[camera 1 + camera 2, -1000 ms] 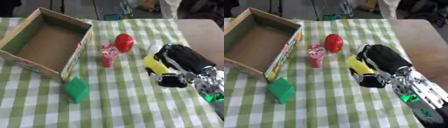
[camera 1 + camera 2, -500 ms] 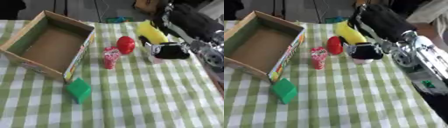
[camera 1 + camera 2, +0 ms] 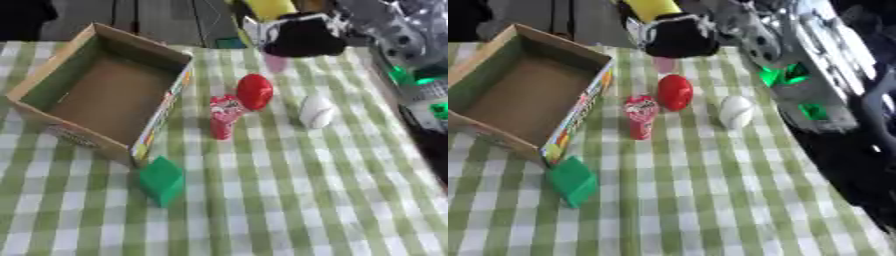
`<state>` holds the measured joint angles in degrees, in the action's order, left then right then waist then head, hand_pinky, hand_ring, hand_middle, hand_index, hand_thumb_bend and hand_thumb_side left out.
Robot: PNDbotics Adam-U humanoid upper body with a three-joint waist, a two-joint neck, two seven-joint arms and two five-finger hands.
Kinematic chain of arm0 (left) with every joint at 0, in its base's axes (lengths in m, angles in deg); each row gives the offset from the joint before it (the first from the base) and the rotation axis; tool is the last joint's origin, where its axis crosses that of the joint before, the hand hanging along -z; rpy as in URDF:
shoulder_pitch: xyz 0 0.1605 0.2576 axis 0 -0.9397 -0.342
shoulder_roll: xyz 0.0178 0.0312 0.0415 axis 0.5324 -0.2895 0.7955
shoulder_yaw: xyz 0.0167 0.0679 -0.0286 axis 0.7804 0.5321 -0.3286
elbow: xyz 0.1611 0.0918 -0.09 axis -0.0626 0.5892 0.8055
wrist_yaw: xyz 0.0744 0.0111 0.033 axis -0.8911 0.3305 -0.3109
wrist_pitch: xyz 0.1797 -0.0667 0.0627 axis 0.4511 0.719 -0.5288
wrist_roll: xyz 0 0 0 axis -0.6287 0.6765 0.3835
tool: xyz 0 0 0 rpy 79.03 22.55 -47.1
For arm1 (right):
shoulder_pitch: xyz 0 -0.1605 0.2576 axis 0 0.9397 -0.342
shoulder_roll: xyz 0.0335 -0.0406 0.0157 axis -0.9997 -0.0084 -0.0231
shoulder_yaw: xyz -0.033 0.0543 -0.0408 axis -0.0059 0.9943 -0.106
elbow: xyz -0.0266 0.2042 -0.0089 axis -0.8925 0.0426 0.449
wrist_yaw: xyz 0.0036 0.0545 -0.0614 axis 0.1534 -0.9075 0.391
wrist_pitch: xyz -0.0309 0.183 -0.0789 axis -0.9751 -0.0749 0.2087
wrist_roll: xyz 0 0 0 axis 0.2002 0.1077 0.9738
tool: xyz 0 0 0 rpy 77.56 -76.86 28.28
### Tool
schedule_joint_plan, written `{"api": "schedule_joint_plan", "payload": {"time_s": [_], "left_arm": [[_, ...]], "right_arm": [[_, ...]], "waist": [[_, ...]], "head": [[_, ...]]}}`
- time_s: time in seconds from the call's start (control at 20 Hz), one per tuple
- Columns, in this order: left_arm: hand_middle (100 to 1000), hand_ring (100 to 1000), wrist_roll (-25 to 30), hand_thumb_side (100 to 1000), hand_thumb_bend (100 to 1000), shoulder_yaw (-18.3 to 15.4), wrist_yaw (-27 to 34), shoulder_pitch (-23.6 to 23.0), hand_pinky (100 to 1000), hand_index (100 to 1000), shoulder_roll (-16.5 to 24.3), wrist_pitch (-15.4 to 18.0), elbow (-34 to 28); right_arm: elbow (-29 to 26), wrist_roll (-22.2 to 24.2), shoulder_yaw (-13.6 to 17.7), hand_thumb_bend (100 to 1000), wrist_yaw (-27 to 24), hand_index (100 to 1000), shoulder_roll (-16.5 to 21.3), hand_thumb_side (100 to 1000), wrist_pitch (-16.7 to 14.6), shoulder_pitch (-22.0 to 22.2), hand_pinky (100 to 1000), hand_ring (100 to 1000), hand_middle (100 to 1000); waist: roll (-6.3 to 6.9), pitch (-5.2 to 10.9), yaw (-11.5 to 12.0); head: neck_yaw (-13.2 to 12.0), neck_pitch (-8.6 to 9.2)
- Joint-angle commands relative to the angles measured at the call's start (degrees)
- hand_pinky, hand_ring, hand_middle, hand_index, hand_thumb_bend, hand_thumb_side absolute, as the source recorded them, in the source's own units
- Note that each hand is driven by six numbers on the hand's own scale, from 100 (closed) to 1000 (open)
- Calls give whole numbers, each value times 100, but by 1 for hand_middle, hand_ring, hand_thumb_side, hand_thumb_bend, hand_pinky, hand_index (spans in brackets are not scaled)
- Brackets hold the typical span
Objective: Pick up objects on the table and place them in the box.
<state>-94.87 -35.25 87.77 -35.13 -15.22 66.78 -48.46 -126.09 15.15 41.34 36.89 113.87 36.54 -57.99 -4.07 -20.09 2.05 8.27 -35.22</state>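
1. My right hand (image 3: 677,36) is raised at the far edge, fingers curled round a yellow object (image 3: 651,8).
2. The box (image 3: 105,95) sits open, far left on the table (image 3: 289,200).
3. A red can (image 3: 224,116), red ball (image 3: 255,91), white object (image 3: 316,111) and green block (image 3: 163,180) lie outside it.

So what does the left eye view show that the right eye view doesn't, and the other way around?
Only the left eye view shows the cardboard box whole, with checked cloth on its left. Only the right eye view shows the long stretch of the right arm with its green lights running down the right side, and the box cut off at the left edge. Both show the right hand raised at the top with a yellow object, the red round object, the red pouch, the white object, the green block and the checked tablecloth.
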Motion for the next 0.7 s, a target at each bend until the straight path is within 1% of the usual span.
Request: {"api": "schedule_joint_plan", "payload": {"time_s": [0.05, 0.1, 0.15, 0.3, 0.35, 0.45, 0.6, 0.7], "left_arm": [[734, 734, 78, 1000, 100, 24, 71, 125, 770, 770, 68, 13, -80], [734, 734, 90, 1000, 100, 26, 84, 133, 770, 770, 65, 15, -80], [734, 734, 101, 1000, 100, 32, 97, 159, 770, 770, 59, 22, -80], [734, 734, 147, 1000, 100, 70, 148, 276, 770, 770, 37, 46, -80], [734, 734, 161, 1000, 100, 76, 163, 297, 770, 770, 33, 50, -80], [734, 734, 179, 1000, 100, 82, 185, 340, 771, 770, 25, 59, -80], [734, 719, 239, 1000, 100, 140, 247, 514, 771, 770, -16, 90, -80], [734, 715, 268, 1000, 100, 154, 272, 587, 771, 770, -44, 92, -80]], "right_arm": [[646, -176, 35, 100, 474, 402, -280, 395, -59, -291, 759, 620, 239], [789, -253, 26, 100, 546, 402, -333, 395, -105, -328, 759, 620, 239], [976, -315, 37, 100, 635, 403, -415, 394, -113, -382, 760, 619, 239], [1758, -560, 73, 100, 990, 402, -741, 392, -138, -600, 760, 619, 237], [1963, -658, 81, 100, 1064, 402, -813, 392, -172, -647, 760, 619, 237], [2237, -814, 93, 100, 1139, 402, -911, 392, -233, -709, 761, 616, 236], [2836, -1127, 136, 100, 1324, 398, -1159, 391, -264, -874, 761, 614, 234], [3149, -1393, 183, 100, 1362, 391, -1286, 388, -299, -932, 762, 613, 231]], "waist": [[18, 134, 61], [17, 132, 78], [8, 117, 146], [-34, 48, 372], [-41, 36, 408], [-60, 6, 484], [-129, -94, 730], [-156, -146, 846]], "head": [[190, 39], [208, 42], [265, 64], [429, 141], [454, 153], [508, 190], [720, 306], [791, 367]]}}
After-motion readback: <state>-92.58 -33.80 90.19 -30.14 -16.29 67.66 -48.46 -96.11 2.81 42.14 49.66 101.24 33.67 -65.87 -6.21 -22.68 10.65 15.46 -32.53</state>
